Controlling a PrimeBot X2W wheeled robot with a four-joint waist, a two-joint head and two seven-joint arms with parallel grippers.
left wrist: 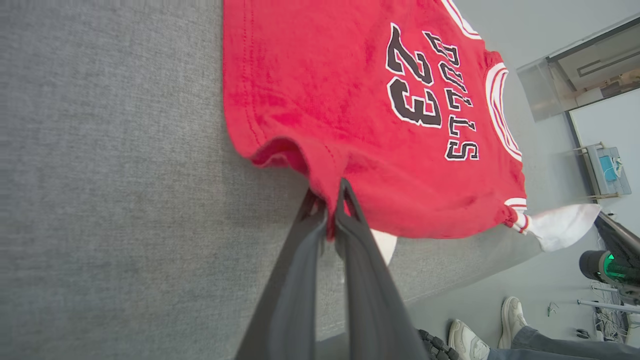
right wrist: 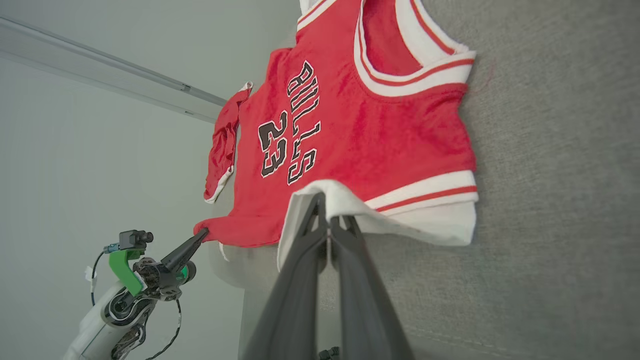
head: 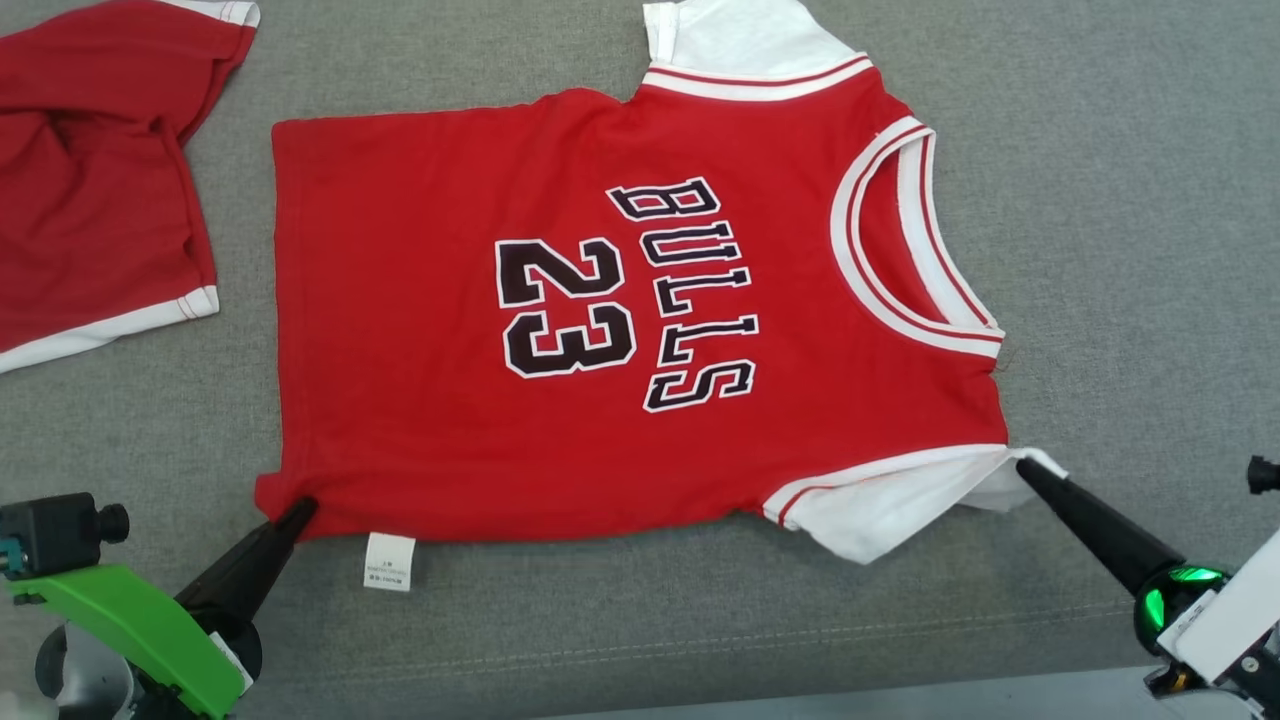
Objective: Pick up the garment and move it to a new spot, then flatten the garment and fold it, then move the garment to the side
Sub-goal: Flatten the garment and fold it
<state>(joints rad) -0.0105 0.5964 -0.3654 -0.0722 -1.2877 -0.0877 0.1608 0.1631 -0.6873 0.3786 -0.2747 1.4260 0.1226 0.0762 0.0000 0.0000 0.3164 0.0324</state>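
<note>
Garment (head: 560,330) spread on the grey table (head: 1100,200), long axis left to right, collar rightward. Left gripper (head: 300,512) pinches its near hem corner (head: 280,492), right gripper (head: 1025,468) its near white sleeve (head: 900,495); the cloth lies beyond both.

A second red garment (head: 95,190) with white trim is laid crumpled at the far left of the grey-covered desk (head: 1120,200). Beyond the desk's edge, a person's pale shoes (left wrist: 470,342) and grey trouser leg (left wrist: 550,345) are seen on the floor (left wrist: 550,280).
</note>
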